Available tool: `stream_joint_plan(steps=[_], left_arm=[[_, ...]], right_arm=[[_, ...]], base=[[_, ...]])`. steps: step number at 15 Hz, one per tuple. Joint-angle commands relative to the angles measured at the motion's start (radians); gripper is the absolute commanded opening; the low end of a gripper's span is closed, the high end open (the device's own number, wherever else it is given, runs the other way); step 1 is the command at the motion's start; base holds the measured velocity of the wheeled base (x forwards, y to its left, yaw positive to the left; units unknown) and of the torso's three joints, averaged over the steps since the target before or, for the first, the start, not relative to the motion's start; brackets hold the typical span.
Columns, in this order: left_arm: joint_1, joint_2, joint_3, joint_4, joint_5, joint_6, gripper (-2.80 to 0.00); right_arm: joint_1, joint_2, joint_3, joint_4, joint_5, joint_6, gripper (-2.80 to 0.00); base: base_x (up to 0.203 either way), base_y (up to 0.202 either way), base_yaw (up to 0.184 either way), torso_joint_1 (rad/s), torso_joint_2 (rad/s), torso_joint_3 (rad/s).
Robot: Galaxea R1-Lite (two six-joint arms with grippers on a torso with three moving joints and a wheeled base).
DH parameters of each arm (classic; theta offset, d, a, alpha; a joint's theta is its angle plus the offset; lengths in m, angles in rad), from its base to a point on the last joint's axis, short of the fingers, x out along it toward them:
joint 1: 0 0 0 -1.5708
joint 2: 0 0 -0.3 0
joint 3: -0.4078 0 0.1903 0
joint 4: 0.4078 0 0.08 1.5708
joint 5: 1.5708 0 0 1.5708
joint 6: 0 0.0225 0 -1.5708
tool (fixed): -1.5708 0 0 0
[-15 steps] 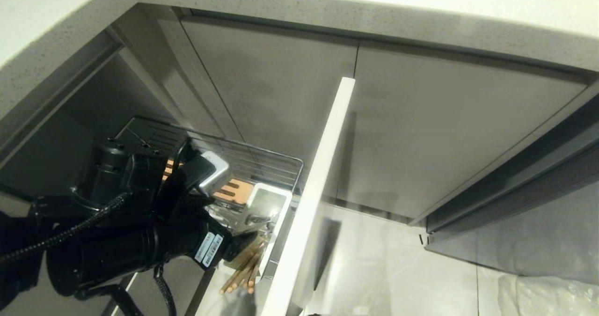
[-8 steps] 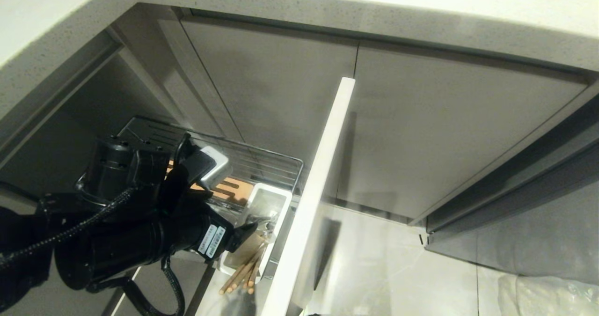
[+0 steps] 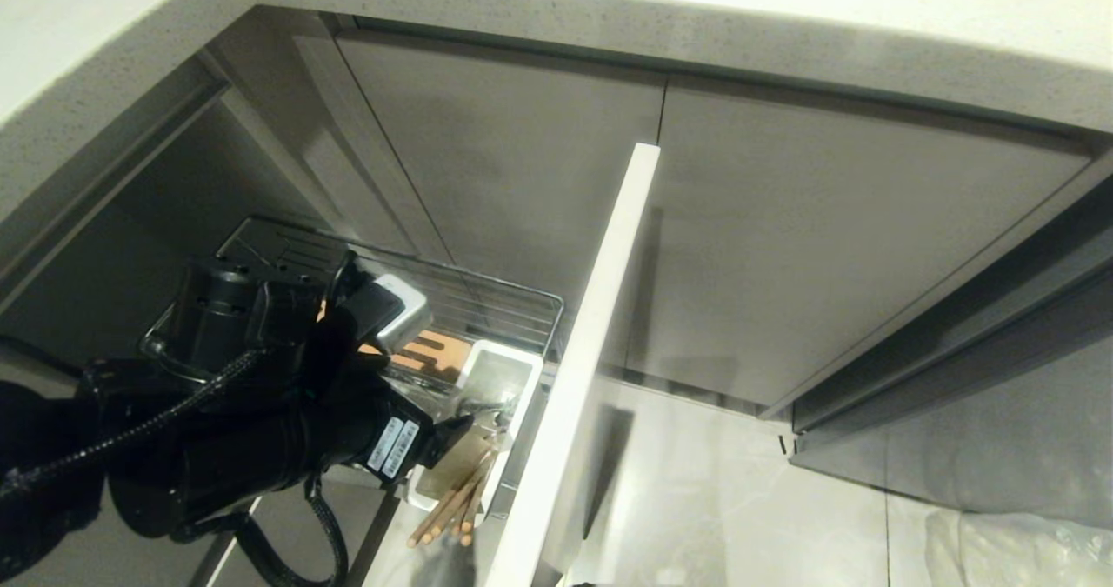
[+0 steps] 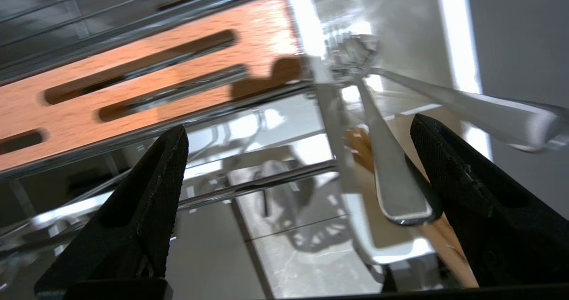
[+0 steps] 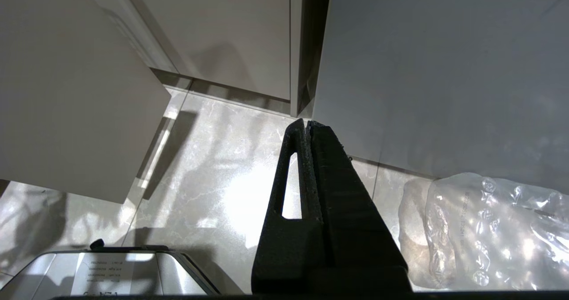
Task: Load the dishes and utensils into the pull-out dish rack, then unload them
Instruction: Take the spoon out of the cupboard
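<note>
With its jaws spread wide and nothing between them, the left gripper (image 4: 293, 180) hangs over the white utensil caddy (image 3: 487, 378) at the front corner of the pull-out dish rack (image 3: 487, 296). A silver fork (image 4: 391, 158) stands loose in the caddy, its handle just inside one black finger (image 4: 466, 189) but not pinched; a second metal handle (image 4: 489, 113) leans beside it. The chopsticks (image 3: 452, 500) poke out of the caddy's near end. Judgement: the fork looks released, so the utensil loading step seems done. Against the frame a second ago, the wrist sits about as high and slightly further back from the caddy. The right gripper (image 5: 306, 126) stays parked, fingers pressed together, above the floor.
</note>
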Motion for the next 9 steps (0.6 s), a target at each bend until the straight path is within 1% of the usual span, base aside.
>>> stream_joint_plan(steps=[1,3,7,8,9], left_arm=[[0.005,0.009,-0.003,-0.003,0.015,0.001,0.00],[0.005,0.011,-0.011,-0.006,0.032,-0.001,0.00],[-0.003,0.018,-0.016,-0.031,0.033,-0.010,0.00],[-0.011,0.023,-0.019,-0.033,0.032,-0.025,0.00],[-0.038,0.036,-0.031,-0.027,0.034,-0.078,0.00]], right_arm=[[0.000,0.001,0.000,0.000,0.000,0.000,-2.80],[0.000,0.001,0.000,0.000,0.000,0.000,-2.80],[0.000,0.001,0.000,0.000,0.000,0.000,-2.80],[0.000,0.001,0.000,0.000,0.000,0.000,-2.80],[0.000,0.001,0.000,0.000,0.000,0.000,-2.80]], base=[[0.000,0.000,0.000,0.000,0.00,0.000],[0.000,0.000,0.000,0.000,0.00,0.000],[0.000,0.000,0.000,0.000,0.00,0.000],[0.000,0.000,0.000,0.000,0.00,0.000],[0.000,0.000,0.000,0.000,0.00,0.000]])
